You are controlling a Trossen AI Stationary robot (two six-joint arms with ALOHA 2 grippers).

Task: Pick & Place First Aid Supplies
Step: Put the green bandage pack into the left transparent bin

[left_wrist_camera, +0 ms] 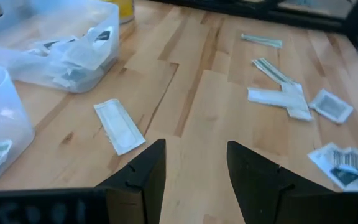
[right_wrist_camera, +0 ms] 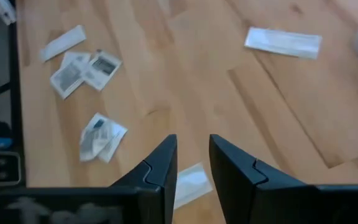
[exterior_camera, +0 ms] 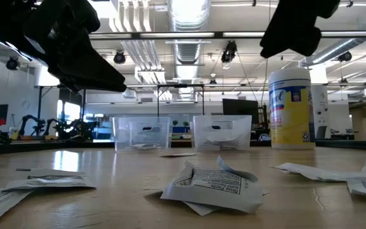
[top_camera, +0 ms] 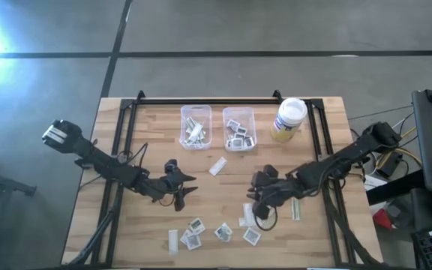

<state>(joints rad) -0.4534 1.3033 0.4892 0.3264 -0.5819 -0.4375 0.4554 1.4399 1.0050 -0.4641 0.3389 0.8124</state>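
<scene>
Small paper packets lie flat and scattered on the wooden table. A long pale strip (top_camera: pixel 217 166) lies at mid table, seen too in the left wrist view (left_wrist_camera: pixel 120 126). Square printed packets (top_camera: pixel 196 224) and more strips (top_camera: pixel 174 240) lie by the near edge. One crumpled square packet (exterior_camera: pixel 211 184) shows close in the low view. My left gripper (top_camera: pixel 186 187) hovers open left of centre, the strip ahead of its fingers. My right gripper (right_wrist_camera: pixel 192 163) is open by a narrow gap, above a pale strip (right_wrist_camera: pixel 191 182) lying on the table.
Two clear plastic bins (top_camera: pixel 195 126) (top_camera: pixel 238 127) stand near the far edge, each with packets inside. A white-lidded yellowish jar (top_camera: pixel 289 118) stands to their right. A black frame runs along the table's far and side edges (top_camera: pixel 201 100). Bare wood lies between the two grippers.
</scene>
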